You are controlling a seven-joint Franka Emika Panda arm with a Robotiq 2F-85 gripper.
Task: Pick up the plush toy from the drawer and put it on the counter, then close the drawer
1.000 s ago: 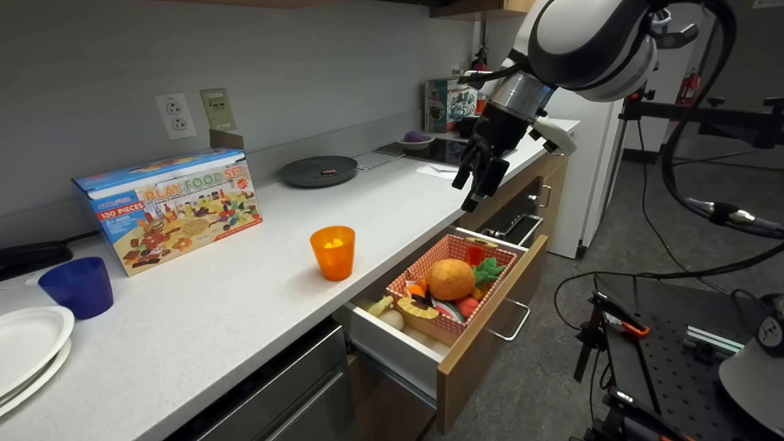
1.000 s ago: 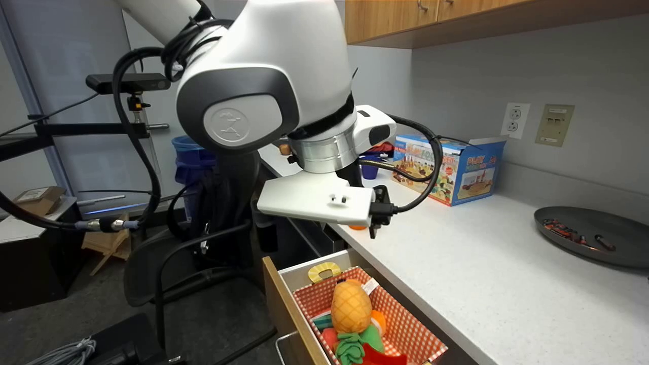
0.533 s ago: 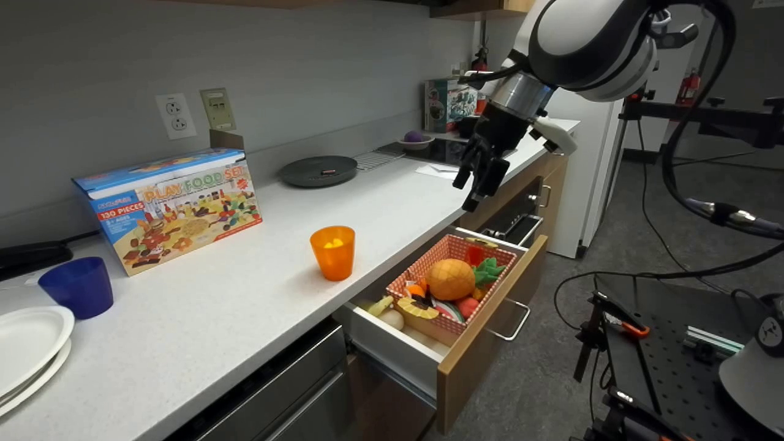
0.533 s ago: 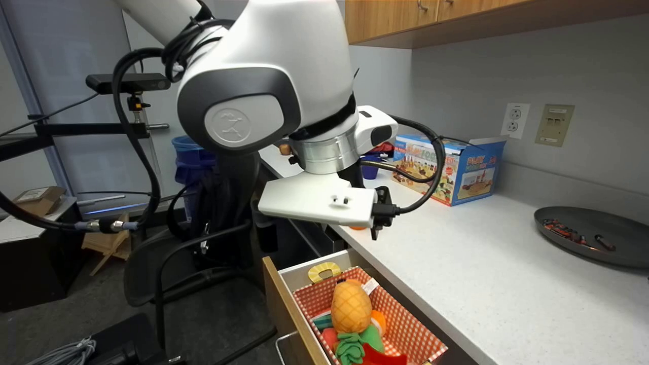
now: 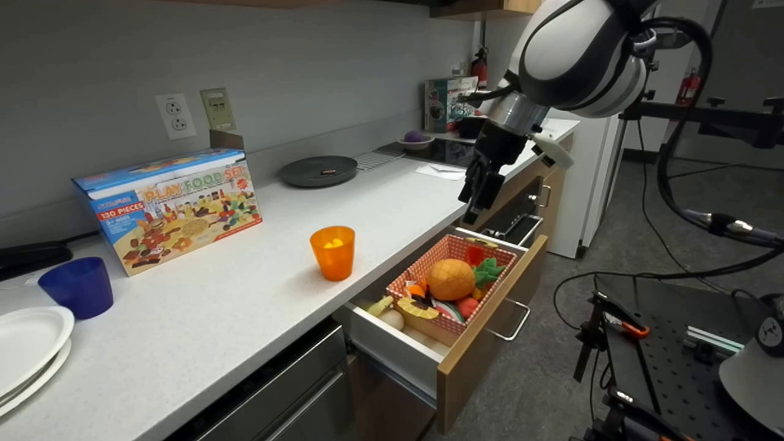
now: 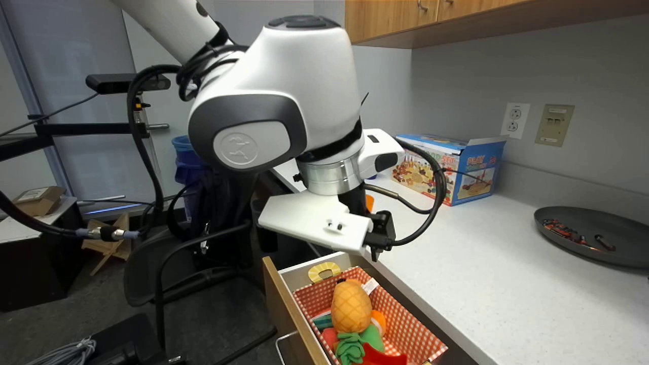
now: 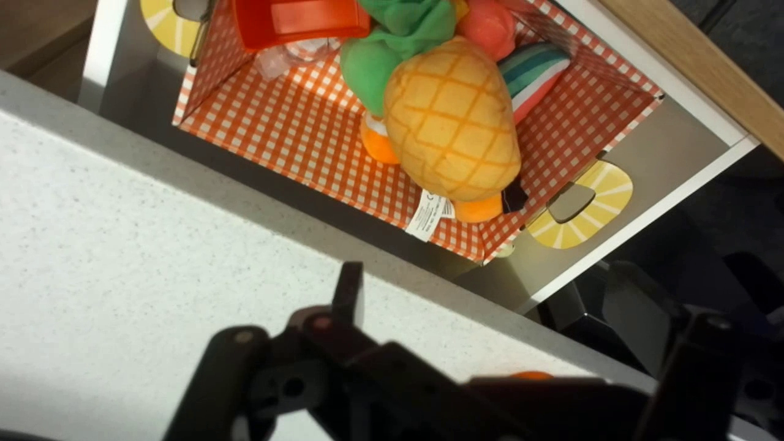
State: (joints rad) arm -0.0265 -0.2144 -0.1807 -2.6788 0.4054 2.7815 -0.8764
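Arm [image 6: 299, 71] has come lower since the earlier frames, seen in both exterior views; gripper [image 5: 468, 207] carried down with it. Layout below unchanged.

Counter [image 5: 257, 318]: long, white-grey, speckled, running along the wall [image 5: 294, 79].

Drawer [image 5: 468, 370]: pulled out under the counter's front edge; light-wood front, pale inner sides.

Play food box [image 5: 177, 211]: blue-topped, standing on the counter, beside the wall.

Basket [image 6: 413, 324]: red-and-white checked, sitting inside the drawer, a yellow ring-shaped tab [image 7: 614, 190] at each end.

Pan [image 5: 306, 170]: dark, round, on the counter near the wall; its contents are too small to identify.

Gripper status: fingers [image 7: 349, 288] spread apart. Hangs higher than the drawer, near the counter's front edge, apart from the basket.

Plush toy [image 7: 453, 119]: orange-yellow pineapple with crossed lines, lying on its side in the basket, inside the drawer. Rests on top of other soft pieces [image 7: 367, 79]; green leaves [image 7: 410, 18] at one end.

Orange cup [image 5: 334, 258]: upright on the counter, near the front edge; yellow bits [image 5: 334, 243] visible inside.

Red piece [image 7: 300, 21]: in the basket, just beside the leaves.

Striped slice [image 7: 533, 73]: also in the basket, just beside the plush toy.
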